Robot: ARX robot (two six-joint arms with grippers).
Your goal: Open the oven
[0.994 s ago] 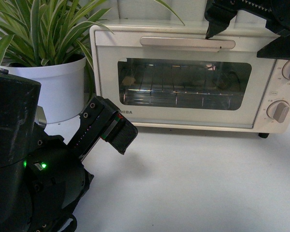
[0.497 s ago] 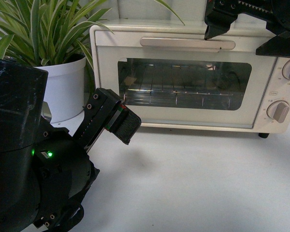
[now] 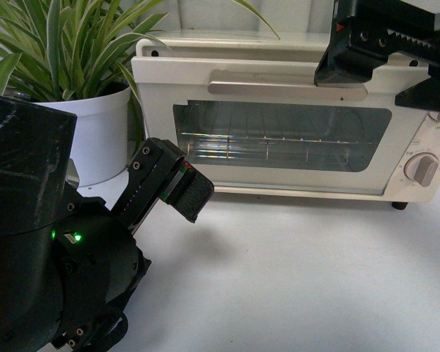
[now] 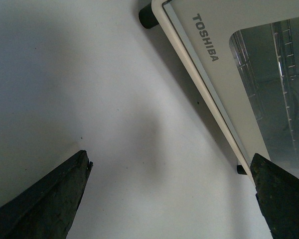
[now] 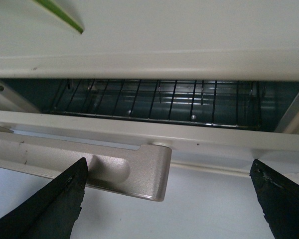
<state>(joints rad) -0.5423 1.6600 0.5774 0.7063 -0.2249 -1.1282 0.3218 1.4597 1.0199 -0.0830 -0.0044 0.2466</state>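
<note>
The cream-white oven [image 3: 279, 187] stands at the back of the white table. Its glass door [image 3: 279, 136] is tilted a little open at the top, with a gap above it. My right gripper [image 3: 365, 82] is open at the right end of the bar handle [image 3: 271, 81]. In the right wrist view that handle end [image 5: 119, 172] lies between the spread fingers of the gripper [image 5: 169, 172], and the wire rack [image 5: 154, 102] shows through the gap. My left gripper [image 3: 180, 189] is open and empty, low in front of the door's lower left corner [image 4: 209, 55], over the table [image 4: 114, 124].
A striped-leaf plant [image 3: 66, 44] in a white pot [image 3: 95, 139] stands left of the oven, right behind my left arm. A round knob [image 3: 424, 169] sits on the oven's right panel. White table [image 3: 301, 271] lies in front.
The oven door has swung from shut to slightly open at the top, its handle coming forward and down with my right gripper. The left arm has barely moved.
</note>
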